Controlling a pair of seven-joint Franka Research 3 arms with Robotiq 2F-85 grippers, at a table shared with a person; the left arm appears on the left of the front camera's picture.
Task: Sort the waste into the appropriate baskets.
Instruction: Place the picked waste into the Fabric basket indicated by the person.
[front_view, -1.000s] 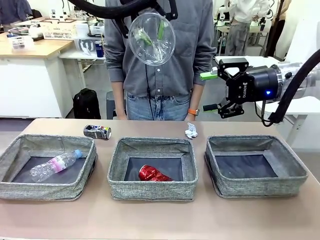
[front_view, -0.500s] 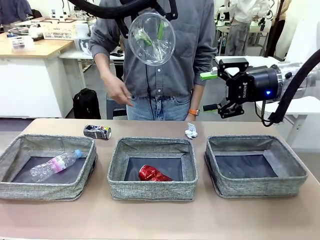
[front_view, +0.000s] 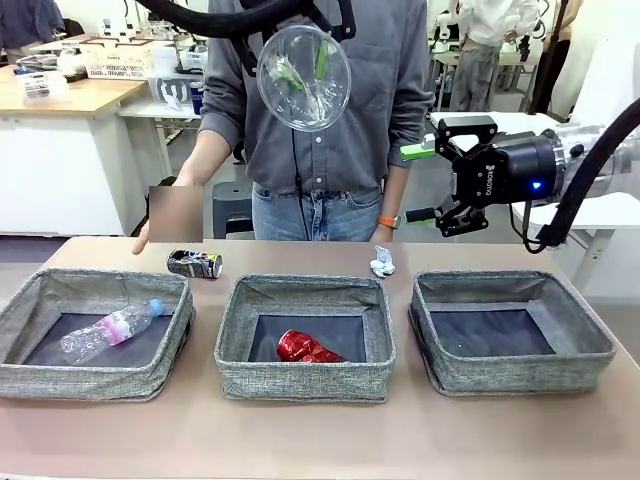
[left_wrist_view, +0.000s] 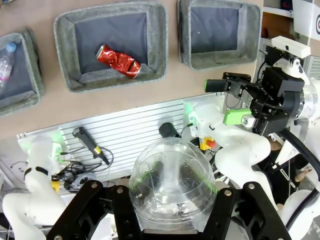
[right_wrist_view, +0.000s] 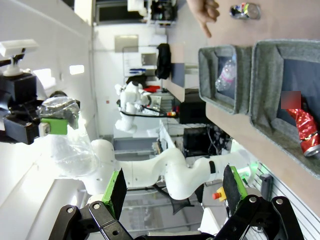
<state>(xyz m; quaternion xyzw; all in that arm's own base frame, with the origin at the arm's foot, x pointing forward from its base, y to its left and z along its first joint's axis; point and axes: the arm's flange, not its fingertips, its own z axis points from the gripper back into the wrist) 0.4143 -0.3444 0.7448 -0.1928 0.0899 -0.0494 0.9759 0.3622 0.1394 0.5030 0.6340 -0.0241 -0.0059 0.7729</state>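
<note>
two hazards stand out. the left tool (front_view: 305, 66) is pinching the clear plastic cup (front_view: 300, 100) by its thin wall, high above the counter (front_view: 320, 440) and roughly over the middle basket (front_view: 305, 382), where the crushed red can (front_view: 305, 347) lies. let go from here, the cup would likely land with the can rather than in the left basket (front_view: 95, 380) beside the clear plastic bottle (front_view: 110, 328), which looks like its proper place. being so light and so high up, it could also drift, strike a soft rim and bounce out onto the counter. the squeezed wall may buckle and slip early too. a person's hand (right_wrist_view: 204, 11) hovers near the dark printed can (front_view: 194, 263) just behind the left basket, so a swing that way risks meeting it. the right tool (front_view: 420, 182) hangs spread and empty, up over the gap between the middle basket and the right basket (front_view: 520, 375); the crumpled white paper wad (front_view: 382, 261) lies on the counter behind those two.
</note>
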